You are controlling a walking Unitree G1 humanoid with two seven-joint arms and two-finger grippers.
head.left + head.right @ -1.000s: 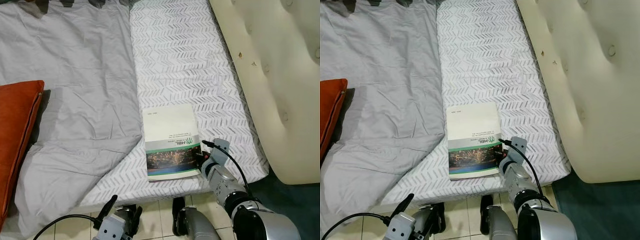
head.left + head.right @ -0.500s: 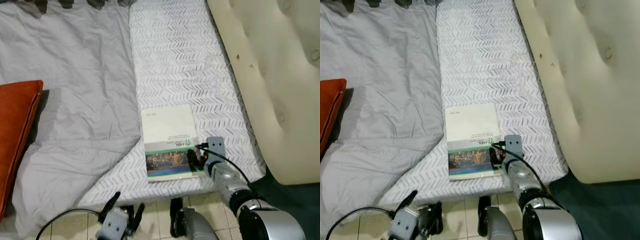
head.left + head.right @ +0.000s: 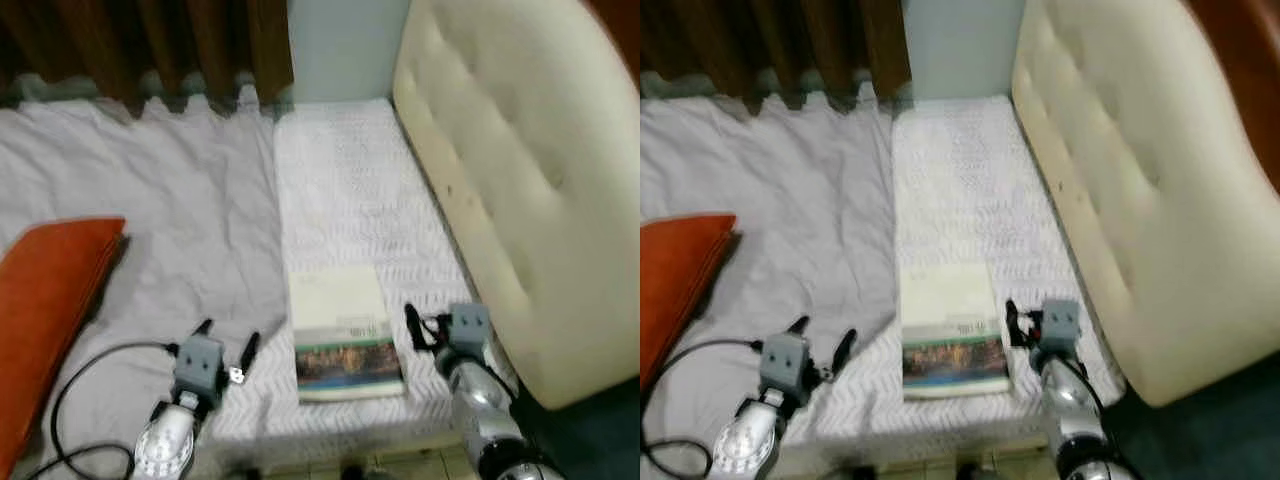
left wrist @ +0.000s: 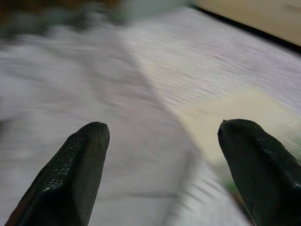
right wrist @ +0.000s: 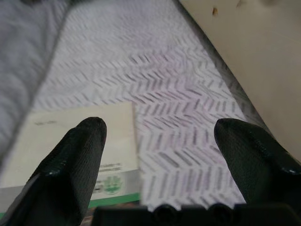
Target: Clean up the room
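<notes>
Bed: occupies most of the head views; its mattress strip with a white-and-grey herringbone sheet runs from upper centre to lower centre of the frame.
Grey sheet: wrinkled, covers the left half of the bed and borders the patterned strip along its left edge.
Booklet: lies flat on the patterned sheet at lower centre of the frame, near the bed's front edge; pale cover, with a dark picture band and a green stripe at the end nearest the robot.
Orange cushion: lies on the grey sheet at the left edge of the frame, well apart from the booklet.
Headboard: cream, tufted, fills the right side of the frame alongside the patterned strip.
Curtain: dark brown, across the upper left of the frame behind the bed.
Left tool: above the grey sheet at lower left of the frame, just left of the booklet; fingers spread apart, nothing between them. Left wrist view is blurred; the two black fingertips stand wide apart over the bed.
Right tool: at lower right of centre, just beside the booklet's right edge; fingers spread apart, holding nothing. In the right wrist view one fingertip sits over the booklet's corner, the other over the patterned sheet.
</notes>
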